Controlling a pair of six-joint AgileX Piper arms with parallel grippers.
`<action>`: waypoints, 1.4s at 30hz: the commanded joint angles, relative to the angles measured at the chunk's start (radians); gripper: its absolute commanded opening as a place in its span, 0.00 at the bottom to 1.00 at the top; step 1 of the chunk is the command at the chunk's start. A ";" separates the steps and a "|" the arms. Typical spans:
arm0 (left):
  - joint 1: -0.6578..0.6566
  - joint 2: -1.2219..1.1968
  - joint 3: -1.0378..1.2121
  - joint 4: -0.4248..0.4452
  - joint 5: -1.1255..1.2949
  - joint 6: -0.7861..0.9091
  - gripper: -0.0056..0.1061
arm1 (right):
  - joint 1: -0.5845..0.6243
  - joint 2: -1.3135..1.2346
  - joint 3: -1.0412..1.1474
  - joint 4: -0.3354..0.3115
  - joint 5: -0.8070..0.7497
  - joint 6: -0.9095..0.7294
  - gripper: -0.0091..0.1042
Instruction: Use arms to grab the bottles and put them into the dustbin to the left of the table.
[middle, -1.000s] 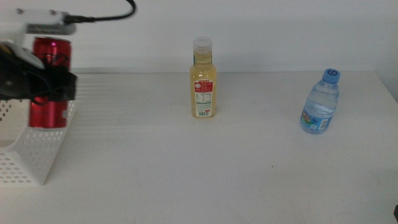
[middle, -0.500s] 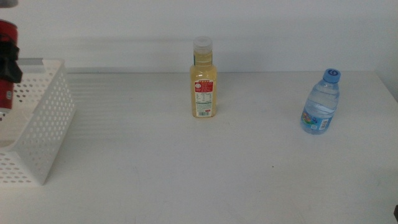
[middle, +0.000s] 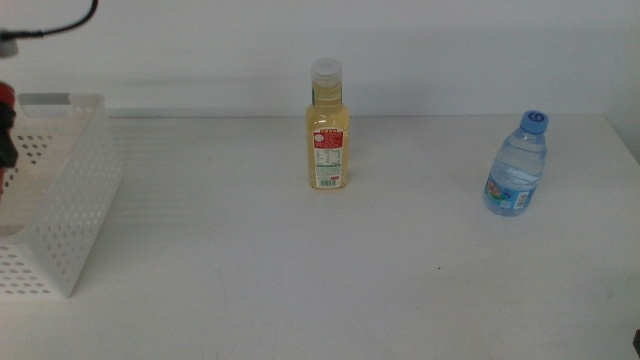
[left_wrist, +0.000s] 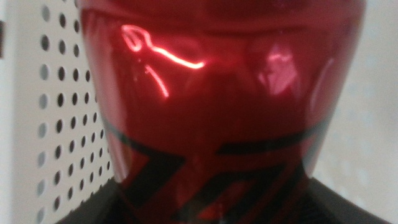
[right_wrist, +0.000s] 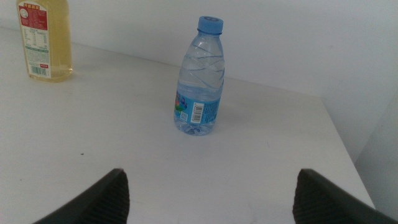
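Glossy red cola can (left_wrist: 217, 99) with black chevrons, clamped in the left hand (middle: 5, 140) at the frame's far left, above the perforated white dustbin (middle: 70, 200). Right hand (right_wrist: 208, 196) spread wide, well short of the water bottle (right_wrist: 199, 78).

the table (middle: 300, 270) is a plain white flat top, set against a white wall. standing directly on it: a yellow juice bottle (middle: 326, 125), upright, pale cap on, near the back edge at mid-width; a small clear water bottle (middle: 516, 164), upright, blue cap and blue label, well apart to the right of the juice bottle. at the left end is the white perforated dustbin (middle: 60, 215), well apart from both bottles.
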 joint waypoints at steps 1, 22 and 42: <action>0.003 -0.018 -0.041 -0.019 -0.050 -0.003 0.01 | -0.004 -0.027 -0.007 -0.007 -0.077 -0.004 0.70; 0.000 0.206 -0.038 -0.048 -0.075 -0.003 0.01 | -0.004 -0.027 -0.007 -0.007 -0.077 -0.004 0.70; 0.000 0.189 -0.048 -0.019 -0.060 -0.041 0.86 | -0.004 -0.027 -0.007 -0.007 -0.077 -0.004 0.70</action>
